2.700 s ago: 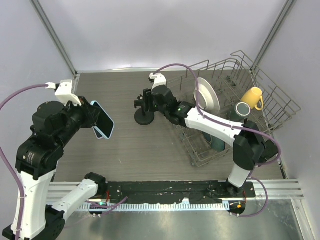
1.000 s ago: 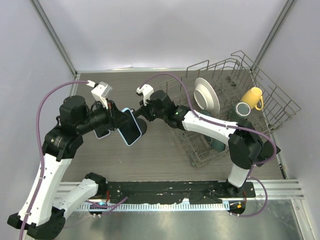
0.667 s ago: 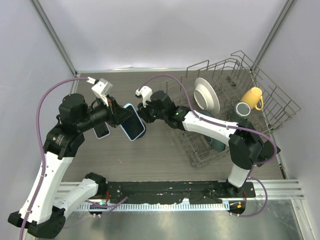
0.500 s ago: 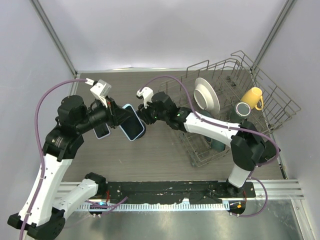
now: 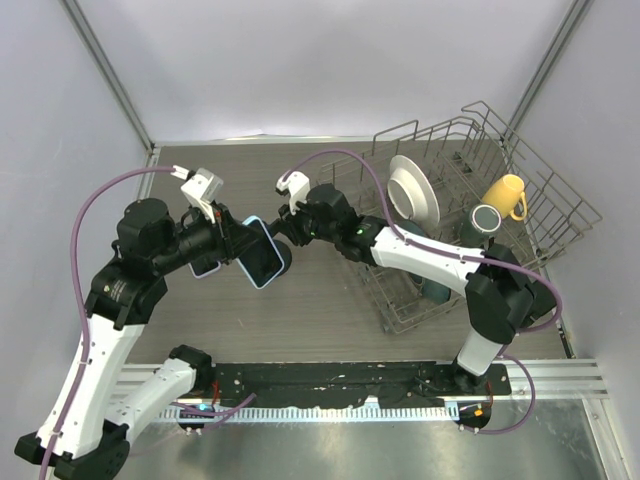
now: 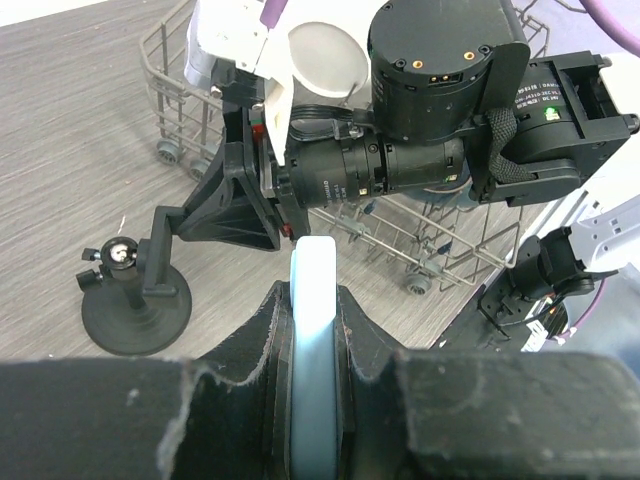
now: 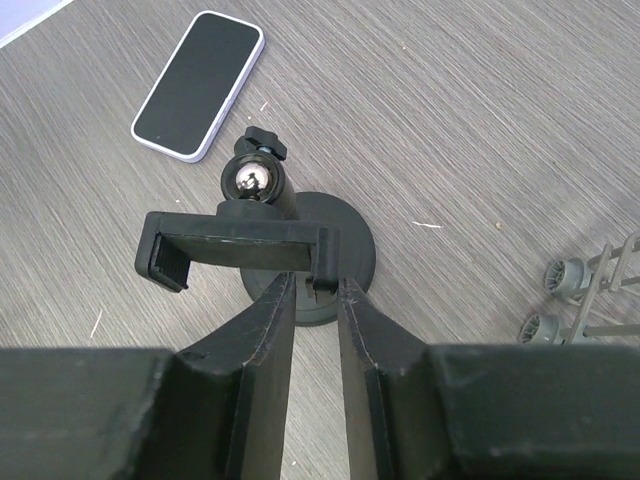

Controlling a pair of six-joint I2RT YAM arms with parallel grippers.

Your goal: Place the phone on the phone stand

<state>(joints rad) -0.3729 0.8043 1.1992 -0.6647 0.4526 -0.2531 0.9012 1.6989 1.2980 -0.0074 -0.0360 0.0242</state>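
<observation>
Grey wood-grain table [image 5: 320,300] with the phone stand [image 7: 350,245] on it, the phone [image 5: 263,253] in the air just beside, clamped in the left gripper [image 6: 310,330], right gripper [image 7: 315,300] nearly closed round the clamp head [image 7: 235,245] (pinching? can't tell), so I'd square the phone up before sliding in.

Gray wood-grain table [image 5: 300,300], three things sat on it

The black phone stand [image 7: 240,245] stood upright on its round disc base near the middle of the table. A second phone [image 7: 198,85] with a pale rim lay flat, screen up, just beside the stand but not touching it. The wire dish rack [image 5: 400,318] took up the right side, resting on its little wheels.
</observation>
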